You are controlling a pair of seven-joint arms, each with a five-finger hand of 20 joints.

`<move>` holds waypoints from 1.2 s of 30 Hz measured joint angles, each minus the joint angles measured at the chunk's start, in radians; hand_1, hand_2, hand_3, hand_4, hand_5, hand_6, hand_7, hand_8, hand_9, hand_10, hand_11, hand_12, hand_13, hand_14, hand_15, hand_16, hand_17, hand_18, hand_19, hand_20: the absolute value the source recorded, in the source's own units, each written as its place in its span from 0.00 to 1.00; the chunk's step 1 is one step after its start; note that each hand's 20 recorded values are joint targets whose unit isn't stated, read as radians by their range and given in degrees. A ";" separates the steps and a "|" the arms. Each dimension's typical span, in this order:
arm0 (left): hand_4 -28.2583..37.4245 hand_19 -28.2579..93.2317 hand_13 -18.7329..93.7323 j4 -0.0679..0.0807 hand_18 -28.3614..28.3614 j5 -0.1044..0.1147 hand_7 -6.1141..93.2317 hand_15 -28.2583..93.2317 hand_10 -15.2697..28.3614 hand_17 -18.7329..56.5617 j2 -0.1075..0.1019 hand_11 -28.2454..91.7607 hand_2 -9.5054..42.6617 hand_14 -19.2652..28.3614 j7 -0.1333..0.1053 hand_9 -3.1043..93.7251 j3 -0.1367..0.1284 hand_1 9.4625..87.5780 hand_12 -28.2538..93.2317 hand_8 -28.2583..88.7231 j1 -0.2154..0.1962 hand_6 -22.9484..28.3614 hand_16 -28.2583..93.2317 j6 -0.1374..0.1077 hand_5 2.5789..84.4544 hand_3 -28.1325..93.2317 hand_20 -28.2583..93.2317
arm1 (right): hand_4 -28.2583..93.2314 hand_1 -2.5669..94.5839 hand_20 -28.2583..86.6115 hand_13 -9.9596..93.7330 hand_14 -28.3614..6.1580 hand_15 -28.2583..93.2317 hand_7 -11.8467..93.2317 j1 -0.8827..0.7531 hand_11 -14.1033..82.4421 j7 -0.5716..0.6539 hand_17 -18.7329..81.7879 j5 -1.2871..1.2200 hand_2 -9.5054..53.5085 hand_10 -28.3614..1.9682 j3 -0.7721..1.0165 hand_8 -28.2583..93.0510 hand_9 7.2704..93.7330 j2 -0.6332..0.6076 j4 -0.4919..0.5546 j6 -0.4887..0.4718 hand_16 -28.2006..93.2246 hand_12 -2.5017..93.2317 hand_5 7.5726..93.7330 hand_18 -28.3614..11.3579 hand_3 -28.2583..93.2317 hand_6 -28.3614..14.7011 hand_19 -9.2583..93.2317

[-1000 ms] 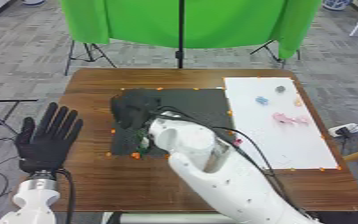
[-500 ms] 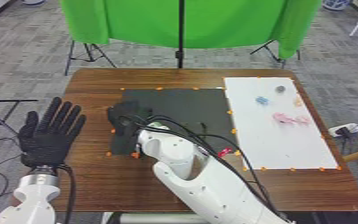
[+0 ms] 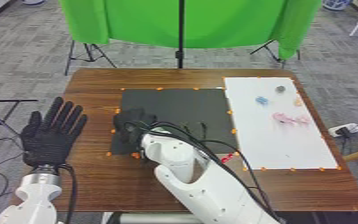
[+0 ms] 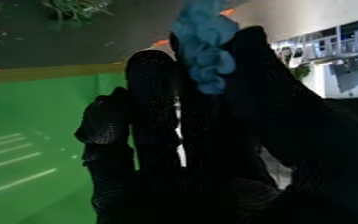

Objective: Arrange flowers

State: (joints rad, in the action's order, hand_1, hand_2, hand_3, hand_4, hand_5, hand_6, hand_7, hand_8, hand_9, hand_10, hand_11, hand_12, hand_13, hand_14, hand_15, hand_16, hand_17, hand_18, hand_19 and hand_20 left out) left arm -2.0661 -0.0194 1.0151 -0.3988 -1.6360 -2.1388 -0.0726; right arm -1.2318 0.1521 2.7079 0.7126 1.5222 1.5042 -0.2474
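Count two hands: see the left hand [image 3: 47,145] out past the left side of the black mat [image 3: 180,100], fingers straight and spread, and the right hand [image 3: 133,120] over the left part of the black mat. In the right wrist view, find one blue flower spray [image 4: 206,50] pinched at the fingers of the right hand [image 4: 213,120]. On the white board [image 3: 269,147], to the right of the black mat, count one small blue flower [image 3: 262,100], one dark grey piece [image 3: 280,89], one peach piece [image 3: 298,102] and pink flowers [image 3: 291,119], too blurred to number. See one red-and-white piece [image 3: 229,157] near the black mat's near right corner, and dark stems [image 3: 202,131] on its right half.

Follow orange marks [image 3: 233,131] along the edges; find wood of the table [image 3: 109,187] on the near side of the black mat, partly under the right arm [image 3: 202,187].

Note knobbly, twisted lobes on the held spray, thin feathery leaves on the green sprigs [image 4: 73,9] over the black mat, ribbed fabric on the gloves and smooth white arm shells.
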 measured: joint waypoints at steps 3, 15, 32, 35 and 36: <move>0.00 0.47 0.39 0.000 0.72 0.000 0.14 0.44 0.66 0.15 0.003 0.36 0.47 0.71 -0.001 0.40 0.000 0.19 0.30 0.17 -0.001 0.61 0.19 0.000 0.48 0.89 0.32 | 0.00 0.51 0.65 0.61 0.41 0.85 0.35 0.000 0.57 0.034 0.49 0.003 0.00 0.42 -0.006 0.09 0.60 -0.001 0.008 -0.006 0.44 0.25 0.56 0.12 0.94 0.61 0.97; 0.00 0.47 0.39 -0.001 0.72 0.003 0.14 0.44 0.66 0.15 0.007 0.36 0.46 0.72 -0.003 0.39 -0.002 0.18 0.31 0.17 -0.006 0.61 0.19 -0.001 0.48 0.88 0.32 | 0.00 0.42 0.65 0.58 0.35 0.86 0.31 0.001 0.55 0.084 0.48 -0.025 0.00 0.34 -0.007 0.11 0.54 -0.004 0.043 -0.018 0.43 0.24 0.50 0.09 0.92 0.56 0.98; 0.00 0.47 0.39 -0.011 0.72 0.001 0.14 0.43 0.66 0.15 0.063 0.35 0.47 0.71 0.010 0.39 -0.051 0.14 0.30 0.17 -0.059 0.61 0.19 0.005 0.48 0.86 0.32 | 0.00 0.38 0.64 0.55 0.27 0.86 0.21 -0.089 0.48 0.312 0.48 -0.288 0.00 0.22 0.154 0.14 0.47 -0.104 0.325 -0.041 0.40 0.21 0.37 0.05 0.89 0.44 1.00; 0.00 0.47 0.39 -0.012 0.72 0.000 0.14 0.43 0.66 0.15 0.064 0.35 0.47 0.71 0.009 0.39 -0.055 0.14 0.30 0.17 -0.078 0.61 0.19 0.011 0.48 0.86 0.32 | 0.00 0.38 0.63 0.53 0.25 0.83 0.21 -0.128 0.42 0.320 0.47 -0.280 0.00 0.22 0.250 0.15 0.47 -0.188 0.413 -0.024 0.39 0.20 0.38 0.05 0.89 0.44 0.99; 0.00 0.47 0.39 -0.013 0.72 0.000 0.14 0.43 0.66 0.15 0.064 0.35 0.47 0.71 0.008 0.39 -0.058 0.14 0.30 0.17 -0.082 0.61 0.19 0.011 0.48 0.86 0.32 | 0.00 0.38 0.63 0.52 0.25 0.82 0.21 -0.142 0.39 0.324 0.47 -0.278 0.00 0.22 0.285 0.15 0.46 -0.220 0.436 -0.020 0.38 0.19 0.38 0.05 0.89 0.45 0.98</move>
State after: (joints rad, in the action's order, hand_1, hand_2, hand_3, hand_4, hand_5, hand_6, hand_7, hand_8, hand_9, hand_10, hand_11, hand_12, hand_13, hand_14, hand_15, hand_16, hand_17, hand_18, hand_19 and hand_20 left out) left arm -2.0795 -0.0196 1.0791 -0.3906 -1.6942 -2.2206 -0.0620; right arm -1.3737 0.4762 2.4298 0.9973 1.3022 1.9399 -0.2675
